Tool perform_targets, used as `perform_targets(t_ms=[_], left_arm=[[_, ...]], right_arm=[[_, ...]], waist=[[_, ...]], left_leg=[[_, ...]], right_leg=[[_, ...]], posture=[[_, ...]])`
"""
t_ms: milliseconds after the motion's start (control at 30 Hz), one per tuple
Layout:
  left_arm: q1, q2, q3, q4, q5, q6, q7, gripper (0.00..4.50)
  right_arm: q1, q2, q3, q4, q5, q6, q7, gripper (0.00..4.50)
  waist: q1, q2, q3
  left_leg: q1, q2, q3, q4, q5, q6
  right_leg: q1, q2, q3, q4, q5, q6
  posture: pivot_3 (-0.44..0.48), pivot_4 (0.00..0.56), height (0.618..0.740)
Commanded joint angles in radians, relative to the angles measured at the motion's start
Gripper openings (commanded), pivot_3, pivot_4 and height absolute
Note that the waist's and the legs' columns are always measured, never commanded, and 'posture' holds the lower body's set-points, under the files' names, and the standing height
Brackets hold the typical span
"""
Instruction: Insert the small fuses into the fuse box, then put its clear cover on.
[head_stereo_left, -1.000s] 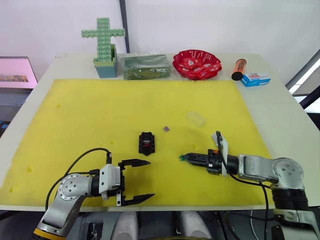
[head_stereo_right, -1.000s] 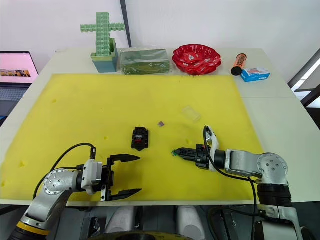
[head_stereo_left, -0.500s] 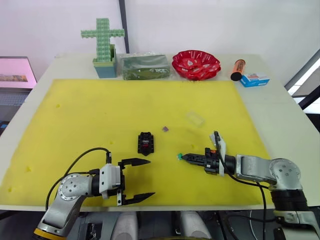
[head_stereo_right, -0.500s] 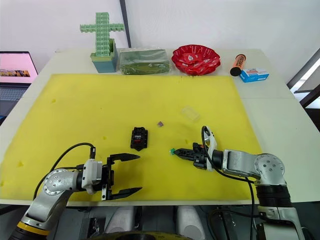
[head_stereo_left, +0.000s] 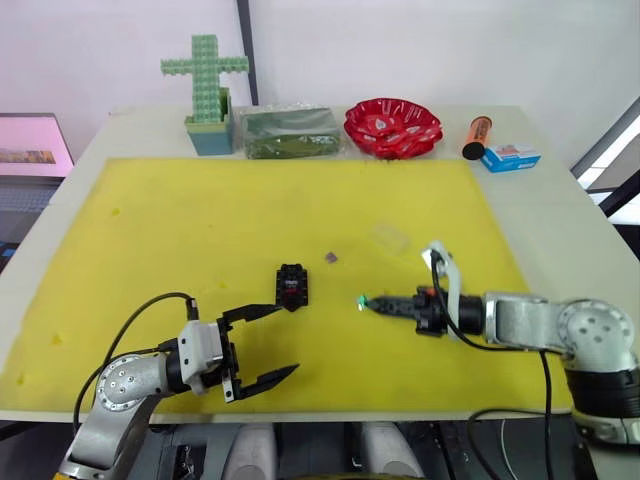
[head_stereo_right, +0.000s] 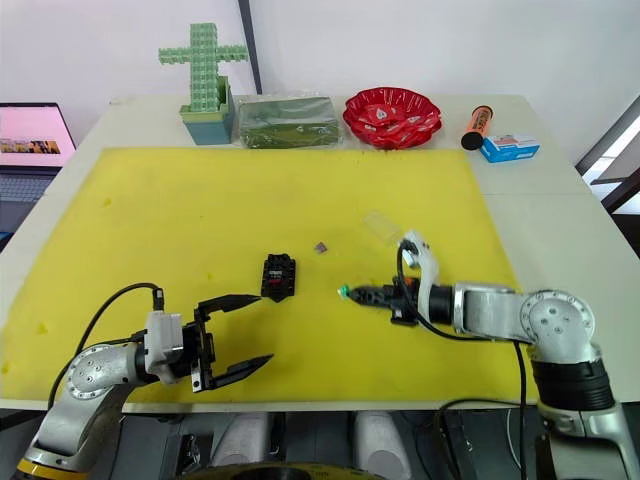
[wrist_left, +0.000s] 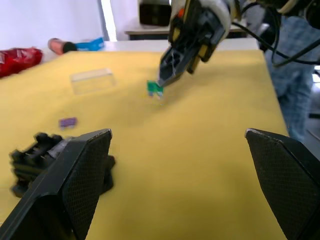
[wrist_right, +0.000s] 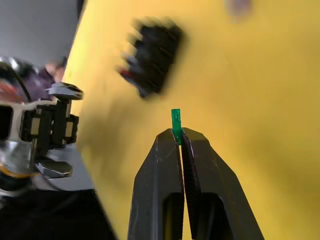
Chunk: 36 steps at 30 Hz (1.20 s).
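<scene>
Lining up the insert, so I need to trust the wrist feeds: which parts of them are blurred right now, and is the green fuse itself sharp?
Right wrist view: the green fuse and the right gripper holding it are sharp; the fuse box behind is smeared. Left wrist view: the fuse box is soft, the clear cover readable.

The fuse box is a small black ribbed block lying flat just left of the frame's centre, with a red fuse seated in its slots. A tiny purple fuse lies loose up and to the right of the box, apart from it. The green fuse sits right of the box at about its level, pinched by one end between closed black fingertips and raised off the surface. The clear cover, a nearly colourless rectangular cap, lies right of the purple fuse.
</scene>
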<state>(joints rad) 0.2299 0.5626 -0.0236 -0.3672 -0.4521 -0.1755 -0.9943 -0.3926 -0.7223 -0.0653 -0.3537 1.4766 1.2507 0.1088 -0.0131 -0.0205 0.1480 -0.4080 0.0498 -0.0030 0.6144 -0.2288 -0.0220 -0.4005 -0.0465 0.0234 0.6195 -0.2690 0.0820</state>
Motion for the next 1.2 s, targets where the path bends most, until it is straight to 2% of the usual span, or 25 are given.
perform_targets(t_ms=[33,133,200,300,467,600,800,1200], left_arm=[[0.016,-0.006,0.04,-0.053,-0.017,0.031,0.059,4.5],[0.023,-0.022,0.069,-0.047,-0.021,0.066,0.113,4.5],[0.021,-0.03,0.07,-0.047,-0.017,0.075,0.127,4.5],[0.012,-0.05,0.075,-0.043,-0.033,0.12,0.168,4.5],[-0.044,-0.058,0.09,0.022,-0.013,0.124,0.18,4.5],[-0.075,-0.031,0.07,0.059,-0.015,0.131,0.123,4.5],[-0.132,-0.013,0.077,0.14,-0.009,0.103,0.061,4.5],[-0.16,-0.033,0.061,0.183,0.009,0.081,0.016,4.5]], right_arm=[[-0.105,-0.012,0.096,-0.102,-0.208,-0.074,0.079,0.02],[-0.26,-0.014,0.245,-0.075,-0.457,-0.176,0.195,0.02],[-0.342,-0.05,0.372,-0.055,-0.65,-0.303,0.346,0.02],[-0.429,-0.066,0.493,-0.016,-0.804,-0.376,0.496,0.02],[-0.488,-0.008,0.551,0.028,-0.895,-0.381,0.617,0.02],[-0.501,0.043,0.588,0.033,-0.964,-0.37,0.662,0.02],[-0.544,0.099,0.606,0.059,-1.034,-0.333,0.703,0.02],[-0.568,0.142,0.657,0.072,-1.171,-0.314,0.752,0.02]], waist=[[0.001,0.0,0.0],[0.0,0.001,0.001],[0.002,0.001,0.001],[0.003,0.002,0.001],[0.002,0.001,0.001],[0.001,0.001,0.001],[0.002,0.001,0.001],[0.0,0.001,0.001]], left_leg=[[0.0,0.0,0.0,0.0,0.0,0.0],[-0.001,0.0,0.001,0.0,0.0,0.0],[-0.001,0.0,0.002,0.0,0.0,0.0],[-0.002,-0.001,0.002,-0.001,0.0,0.0],[-0.001,-0.001,0.003,0.0,0.0,0.0],[-0.001,-0.001,0.003,0.0,0.0,0.0],[-0.001,-0.001,0.003,0.0,0.0,0.0],[-0.001,-0.001,0.004,0.0,0.0,0.0]], right_leg=[[0.0,0.0,-0.001,0.0,0.0,0.0],[-0.002,-0.001,0.0,0.0,0.001,-0.001],[-0.002,-0.001,0.0,0.0,0.001,-0.001],[-0.003,-0.001,0.0,-0.001,0.0,-0.001],[-0.003,-0.002,0.001,0.0,0.001,-0.001],[-0.003,-0.001,0.001,0.001,0.001,-0.001],[-0.003,-0.001,0.0,0.001,0.001,-0.001],[-0.004,-0.002,0.0,0.002,0.001,-0.001]], posture=[[0.0,0.15,0.74],[0.0,0.15,0.74],[0.0,0.15,0.74],[0.0,0.15,0.74],[0.0,0.15,0.74],[0.0,0.15,0.74],[0.0,0.15,0.74],[0.0,0.15,0.74]])
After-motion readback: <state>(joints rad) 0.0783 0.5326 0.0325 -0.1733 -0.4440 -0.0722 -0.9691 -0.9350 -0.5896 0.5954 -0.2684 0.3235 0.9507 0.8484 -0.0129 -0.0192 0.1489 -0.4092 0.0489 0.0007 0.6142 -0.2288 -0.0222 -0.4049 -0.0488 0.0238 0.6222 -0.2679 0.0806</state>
